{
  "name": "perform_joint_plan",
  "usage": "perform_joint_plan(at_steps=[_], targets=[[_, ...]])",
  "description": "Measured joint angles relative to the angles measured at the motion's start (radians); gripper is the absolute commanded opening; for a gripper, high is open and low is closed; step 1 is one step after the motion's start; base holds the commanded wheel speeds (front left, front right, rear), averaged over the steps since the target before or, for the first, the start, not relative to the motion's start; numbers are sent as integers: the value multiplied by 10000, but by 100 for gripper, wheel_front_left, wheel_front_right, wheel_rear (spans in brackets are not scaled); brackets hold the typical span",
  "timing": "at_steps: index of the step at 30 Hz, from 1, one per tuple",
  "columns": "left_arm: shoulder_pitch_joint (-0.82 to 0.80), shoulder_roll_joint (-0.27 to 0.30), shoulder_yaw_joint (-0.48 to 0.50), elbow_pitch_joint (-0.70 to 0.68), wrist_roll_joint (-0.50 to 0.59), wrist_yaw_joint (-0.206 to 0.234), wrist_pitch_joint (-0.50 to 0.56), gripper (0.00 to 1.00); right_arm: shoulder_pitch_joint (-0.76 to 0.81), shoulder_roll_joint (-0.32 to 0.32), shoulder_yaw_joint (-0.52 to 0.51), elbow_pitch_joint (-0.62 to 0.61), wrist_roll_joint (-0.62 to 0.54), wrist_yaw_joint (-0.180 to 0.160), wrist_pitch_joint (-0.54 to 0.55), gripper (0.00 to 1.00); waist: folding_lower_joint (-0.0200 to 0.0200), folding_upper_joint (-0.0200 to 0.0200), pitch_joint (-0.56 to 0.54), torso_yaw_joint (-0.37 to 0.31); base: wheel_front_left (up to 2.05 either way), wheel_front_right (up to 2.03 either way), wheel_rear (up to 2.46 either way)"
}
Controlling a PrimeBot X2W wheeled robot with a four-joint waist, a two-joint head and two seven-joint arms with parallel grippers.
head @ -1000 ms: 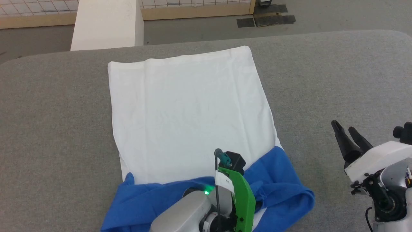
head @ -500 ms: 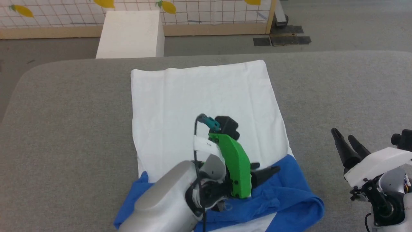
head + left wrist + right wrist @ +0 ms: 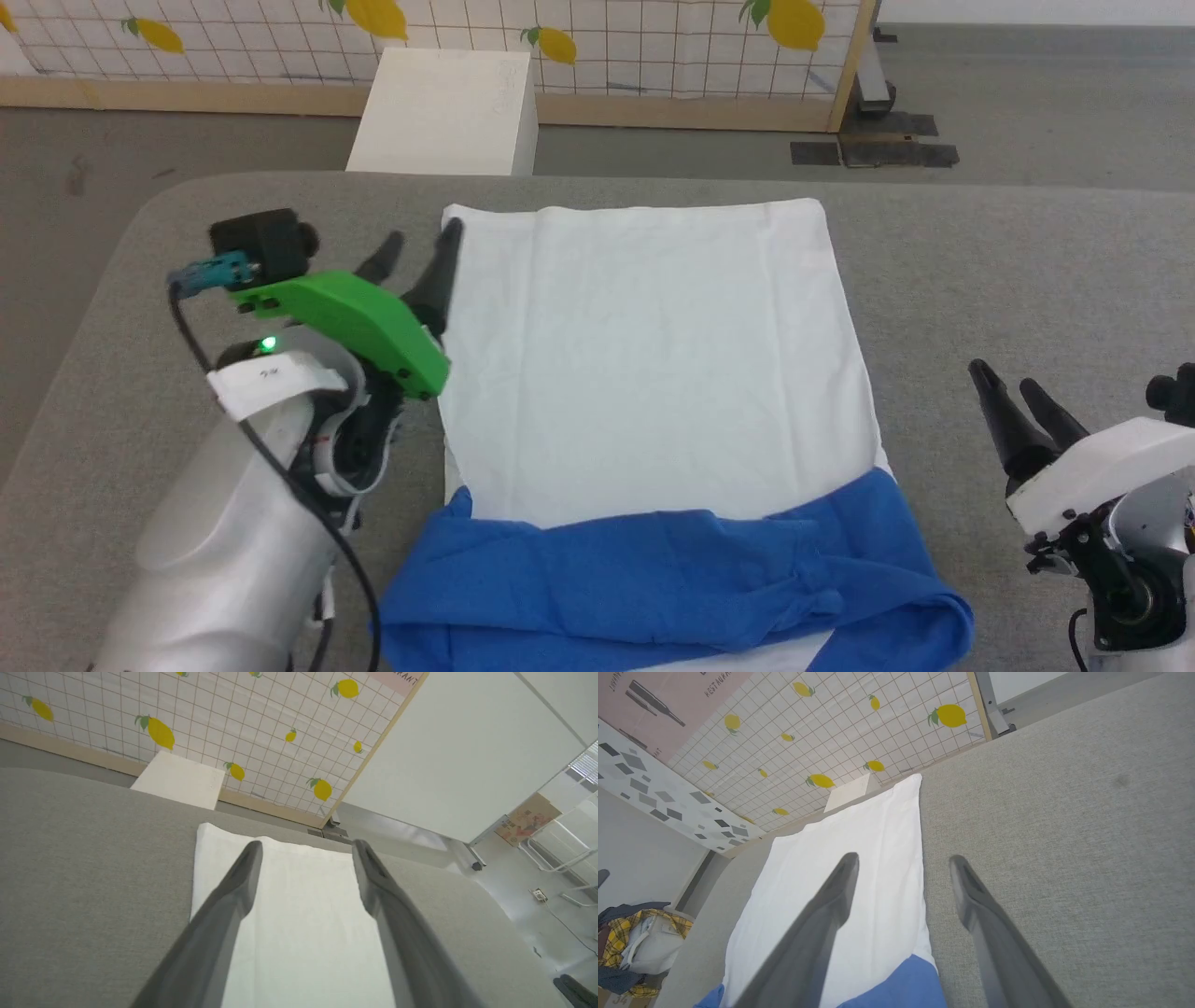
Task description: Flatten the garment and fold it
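White-bodied garment (image 3: 644, 373) lies flat mid table (image 3: 1027, 261), blue sleeves (image 3: 672, 579) bunched toward table's near edge. Soft, thin, light, probably wrinkles easily; pinch hem corners at table's far side. Both empty: left gripper (image 3: 422, 233) spread, right gripper (image 3: 1001, 375) spread.

On your left arm (image 3: 215, 551) you see a rounded silver-grey shell with a bright green cover (image 3: 359, 322) that has small dark screws. Above it is a black camera block (image 3: 261, 243) with a teal plug (image 3: 210, 273) and a thin black cable (image 3: 189, 334). A green light (image 3: 269, 344) glows near a white band (image 3: 275, 383) with tiny writing. The left gripper (image 3: 425, 233) and the right gripper (image 3: 1001, 375) have long dark pointed fingers; the right one has a white housing (image 3: 1092, 471).
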Motion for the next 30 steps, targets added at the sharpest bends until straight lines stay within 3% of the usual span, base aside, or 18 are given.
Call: perform_joint_plan(at_steps=[6,9,14,21,30], targets=[[800,719,792,82,851,-88,-2625,100,-25,-2,-54,-280,-203,0,182,100,0,0,312,37,0,0,0],[1332,830,1181,50,1127,-86,-3206,100,-67,0,-48,-364,-337,0,232,100,0,0,495,52,0,0,0],[1972,721,1958,-558,1728,-71,-3346,100,-653,-2,-17,-483,-811,0,476,100,1,0,907,93,0,0,0],[2245,-27,2878,-1716,2782,-261,-3377,100,-3111,-71,-36,-244,-1856,0,1453,100,0,0,1843,251,0,0,0],[1692,-865,3202,-2088,3494,-905,-3377,100,-7188,-968,-102,1616,-3825,0,3333,100,3,0,3469,805,0,0,0]])
